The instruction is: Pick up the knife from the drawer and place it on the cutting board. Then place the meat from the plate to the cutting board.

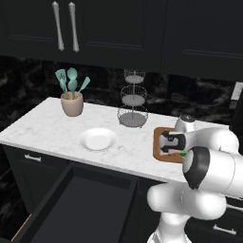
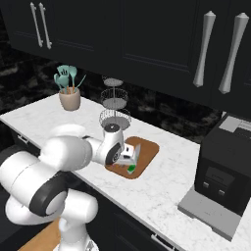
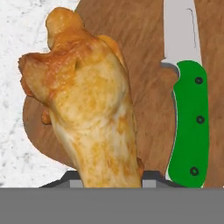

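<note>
holding the meat [image 3: 87, 109] over the cutting board [image 3: 148, 87], the gripper [image 3: 107, 177] is at the last step of the task, as i judge it: the drumstick rises from between the two dark tips, which are closed on its narrow end, and the knife [image 3: 189, 131] already lies flat on the board just beside it, green handle near the camera and blade pointing away. what's left should be a short descent onto bare wood, clear of the knife, then an opening of the jaws; the meat hangs partly over the board's rounded corner and the marble, so a small shift toward the board's middle looks wise first.

going left to right in the left base view: the beige cup [image 1: 72, 104] holds teal utensils [image 1: 70, 80] near the back wall; the drawer [image 1: 85, 204] stands pulled out below the counter, dark inside, and i can make out nothing in it; the plate [image 1: 98, 139] sits bare and white on the marble counter [image 1: 38, 128]; the wire basket stand [image 1: 133, 102] shows nothing on its three tiers; then the board, with the gripper's hand over it at the far right.
</note>
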You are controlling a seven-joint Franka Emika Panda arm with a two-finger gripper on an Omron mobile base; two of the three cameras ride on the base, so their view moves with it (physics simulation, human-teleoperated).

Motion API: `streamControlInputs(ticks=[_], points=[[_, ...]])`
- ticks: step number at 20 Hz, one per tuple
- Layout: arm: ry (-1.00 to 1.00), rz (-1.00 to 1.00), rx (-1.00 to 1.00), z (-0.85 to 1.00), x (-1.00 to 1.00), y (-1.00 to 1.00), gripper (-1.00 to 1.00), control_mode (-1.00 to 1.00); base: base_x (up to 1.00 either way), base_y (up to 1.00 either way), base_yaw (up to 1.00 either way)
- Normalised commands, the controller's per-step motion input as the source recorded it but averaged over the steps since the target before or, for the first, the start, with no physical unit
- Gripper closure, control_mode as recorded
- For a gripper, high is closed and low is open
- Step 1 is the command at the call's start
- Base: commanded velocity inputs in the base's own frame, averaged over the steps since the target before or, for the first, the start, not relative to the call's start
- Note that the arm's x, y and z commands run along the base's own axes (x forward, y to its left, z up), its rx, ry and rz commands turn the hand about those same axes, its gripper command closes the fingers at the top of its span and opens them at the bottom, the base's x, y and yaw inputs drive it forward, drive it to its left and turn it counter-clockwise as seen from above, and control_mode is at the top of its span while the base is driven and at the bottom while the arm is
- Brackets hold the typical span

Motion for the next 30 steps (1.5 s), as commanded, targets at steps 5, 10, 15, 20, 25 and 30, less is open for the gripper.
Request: streamControlInputs(ticks=[5,10,15,20,25,30], points=[[0.0,0.0,0.0,-0.36,0.11,0.0,1.0,-1.0,0.0,0.0,0.0],[0.0,0.0,0.0,-0.08,0.17,0.0,1.0,-1.0,0.0,0.0,0.0],[0.0,0.0,0.0,0.0,0.19,0.0,1.0,-1.0,0.0,0.0,0.0],[0.0,0.0,0.0,-0.01,0.2,0.08,-1.0,-1.0,0.0,0.0,0.0],[0.0,-0.01,0.0,0.18,-0.02,0.0,-1.0,-1.0,0.0,0.0,0.0],[-0.04,0.0,0.0,0.39,-0.27,0.0,-1.0,-1.0,0.0,0.0,0.0]])
